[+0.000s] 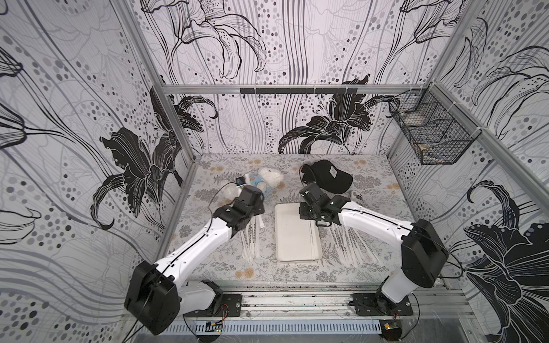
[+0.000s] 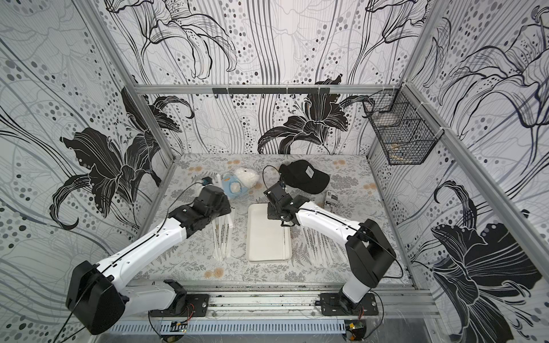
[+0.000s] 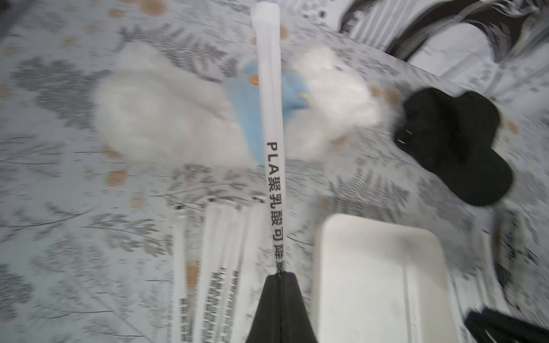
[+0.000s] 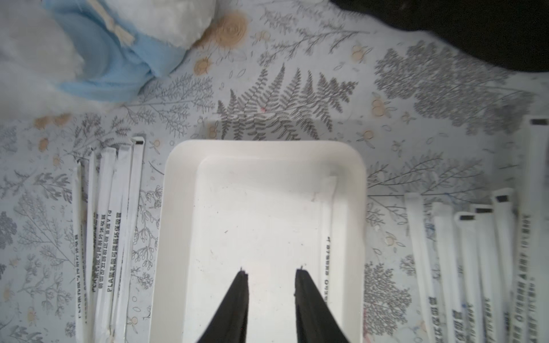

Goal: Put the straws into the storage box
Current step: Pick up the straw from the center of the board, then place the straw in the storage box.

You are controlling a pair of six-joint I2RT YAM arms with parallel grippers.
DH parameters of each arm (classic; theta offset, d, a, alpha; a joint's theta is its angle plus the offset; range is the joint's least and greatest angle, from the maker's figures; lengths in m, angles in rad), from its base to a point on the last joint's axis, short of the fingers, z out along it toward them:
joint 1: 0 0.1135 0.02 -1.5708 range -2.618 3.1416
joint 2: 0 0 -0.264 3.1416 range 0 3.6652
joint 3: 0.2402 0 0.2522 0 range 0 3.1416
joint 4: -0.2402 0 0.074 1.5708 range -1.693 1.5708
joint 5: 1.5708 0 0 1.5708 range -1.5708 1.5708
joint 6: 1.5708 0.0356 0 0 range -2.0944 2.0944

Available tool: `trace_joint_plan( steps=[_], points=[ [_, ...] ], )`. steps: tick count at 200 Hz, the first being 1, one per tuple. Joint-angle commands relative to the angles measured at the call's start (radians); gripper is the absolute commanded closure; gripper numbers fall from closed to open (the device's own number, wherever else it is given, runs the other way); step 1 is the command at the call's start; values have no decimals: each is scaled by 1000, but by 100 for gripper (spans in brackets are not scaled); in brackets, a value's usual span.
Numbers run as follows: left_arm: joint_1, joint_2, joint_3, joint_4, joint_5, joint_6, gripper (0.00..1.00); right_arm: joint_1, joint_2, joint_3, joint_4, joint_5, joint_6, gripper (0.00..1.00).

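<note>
left jaws clamp straw (image 3: 270,104) pointing straight out, right jaws parted over storage box (image 4: 178,193)

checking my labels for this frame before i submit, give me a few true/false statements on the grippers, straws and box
1. The left gripper is shut on a straw. True.
2. The right gripper grips a straw. False: its jaws stand open and empty above the storage box.
3. The storage box is empty. False: a lone straw lies along one wall inside.
4. Loose straws lie on the table on both sides of the box. True.
5. The black cap lies in the box. False: it lies on the table beyond it.
</note>
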State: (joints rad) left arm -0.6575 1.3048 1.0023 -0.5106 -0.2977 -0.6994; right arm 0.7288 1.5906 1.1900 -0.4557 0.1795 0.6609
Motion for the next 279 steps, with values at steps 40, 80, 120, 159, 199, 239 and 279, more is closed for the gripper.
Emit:
trace_joint_plan(
  steps=[40,80,120,159,199,239,279],
  points=[
    [-333,255,57,101,36,-210,100,-137,-137,-128,-2,-6,-18,69],
    [-352,413,96,186,69,-165,100,-158,-164,-160,-2,-6,-32,70],
    [-353,514,101,249,142,-162,100,-161,-177,-191,8,-2,-29,70],
    [-356,571,132,269,150,-163,100,-161,-167,-201,18,-4,-24,70],
    [-357,593,146,271,160,-166,100,-161,-162,-199,16,0,-29,70],
    [-356,572,146,250,146,-169,96,-160,-156,-204,17,-5,-29,70],
    [-355,563,169,232,140,-155,87,-161,-149,-198,18,-8,-32,70]
  ],
)
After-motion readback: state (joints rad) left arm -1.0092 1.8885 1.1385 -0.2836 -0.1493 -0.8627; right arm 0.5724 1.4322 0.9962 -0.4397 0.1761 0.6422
